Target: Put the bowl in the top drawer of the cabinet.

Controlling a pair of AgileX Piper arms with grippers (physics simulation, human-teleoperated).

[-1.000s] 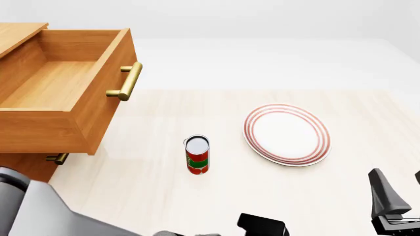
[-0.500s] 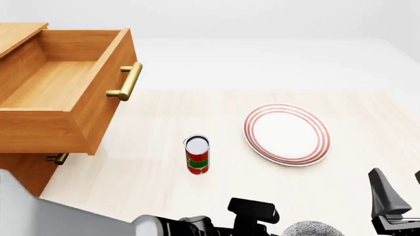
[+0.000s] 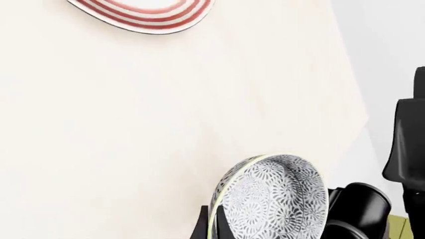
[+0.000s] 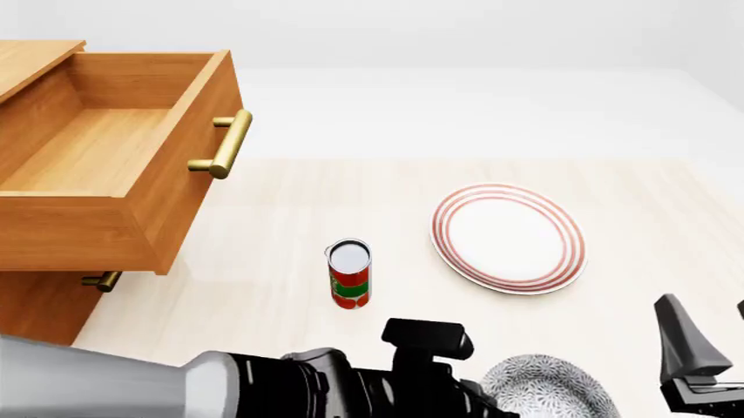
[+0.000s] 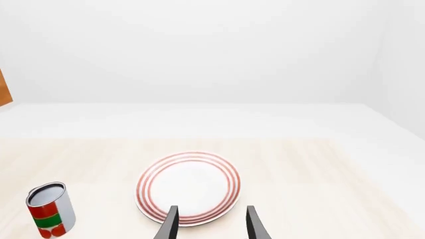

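The bowl [image 4: 556,388], white with a dense blue-grey floral pattern, is at the front view's bottom edge, right of centre. In the left wrist view the bowl [image 3: 275,199] is tilted, and my left gripper [image 3: 214,228] is shut on its rim. The cabinet [image 4: 35,305] stands at the left, with its top drawer [image 4: 104,148] pulled out and nothing inside. The drawer's brass bar handle [image 4: 223,144] faces the table's middle. My right gripper [image 5: 211,223] is open with nothing between its fingers, and it hovers at the near right, short of the plate.
A flat white plate with red rings [image 4: 508,237] lies right of centre. A red and green can [image 4: 348,273] stands upright between the plate and the cabinet. The lower drawer's small handle [image 4: 103,280] shows under the open drawer. My right gripper [image 4: 695,359] is at the front view's bottom right corner.
My left arm has moved up from the near edge, bringing the bowl up into the front view. The right gripper, plate, can and drawer have not moved.
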